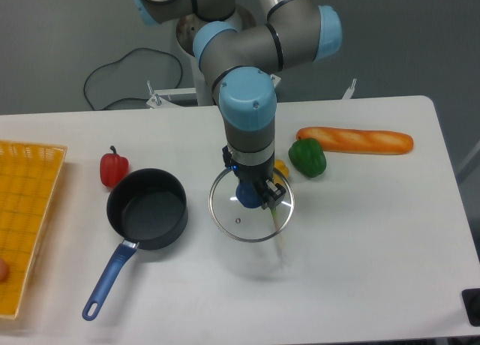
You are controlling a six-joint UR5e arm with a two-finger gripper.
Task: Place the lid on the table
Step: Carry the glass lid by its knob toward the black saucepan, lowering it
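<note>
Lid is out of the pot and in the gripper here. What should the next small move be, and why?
Probably a straight descent. The gripper grips the blue knob of the lid, which seems to hang well above the table. It is already beside the saucepan, over the table, so lowering before release looks right.

A dark saucepan (pixel 147 208) with a blue handle is seen left of centre, its handle pointing toward the near left, and a red pepper (pixel 113 169) is placed just beside its far-left rim. A yellow mesh tray (pixel 26 210) is found at the left edge, with a small reddish item (pixel 3 269) partly cut off at its near end. Toward the right, a green pepper (pixel 308 157) is set close to a long baguette (pixel 355 140), a small yellow object (pixel 280 168) is partly hidden beside the green pepper, and a black cable (pixel 124 79) is looped on the floor behind.
</note>
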